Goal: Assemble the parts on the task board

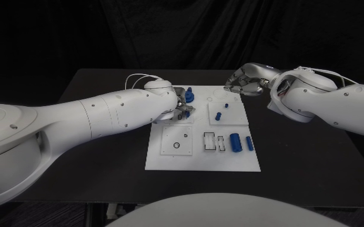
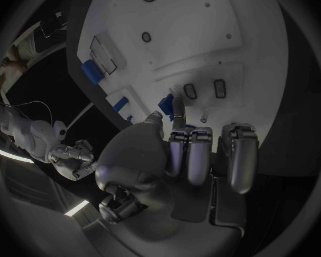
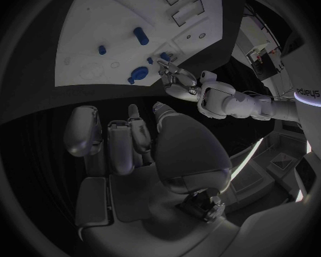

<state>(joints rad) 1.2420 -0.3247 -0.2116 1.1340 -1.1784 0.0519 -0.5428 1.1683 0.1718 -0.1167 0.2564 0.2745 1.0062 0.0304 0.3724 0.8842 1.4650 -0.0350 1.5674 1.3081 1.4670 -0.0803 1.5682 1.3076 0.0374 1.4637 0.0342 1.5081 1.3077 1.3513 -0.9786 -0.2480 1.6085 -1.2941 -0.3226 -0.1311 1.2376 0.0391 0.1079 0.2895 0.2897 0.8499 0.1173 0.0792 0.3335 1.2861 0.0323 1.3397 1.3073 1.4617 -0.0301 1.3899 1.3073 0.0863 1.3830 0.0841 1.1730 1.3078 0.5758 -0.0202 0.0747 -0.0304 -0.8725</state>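
Where the task board (image 1: 176,162) comes nearest the robot, its near stretch carries a square plate with a small ring (image 1: 177,145), then two rectangular slots (image 1: 214,142), then two blue cylinders (image 1: 236,142) lying side by side by the right edge — a fat one and a thinner one (image 1: 250,143). Farther up, a small blue peg (image 1: 218,115) stands upright mid-board. The left hand (image 1: 182,109) hovers over the board's left side, fingers curled downward; whether it pinches anything I cannot tell. Just beyond it, a blue knob-shaped part (image 1: 190,96) sits near the far left corner. The right hand (image 1: 243,86) hangs above the far right corner, fingers curled in, nothing seen in them. Partial lettering shows on the robot's white body in the right wrist view — too cut off to read.
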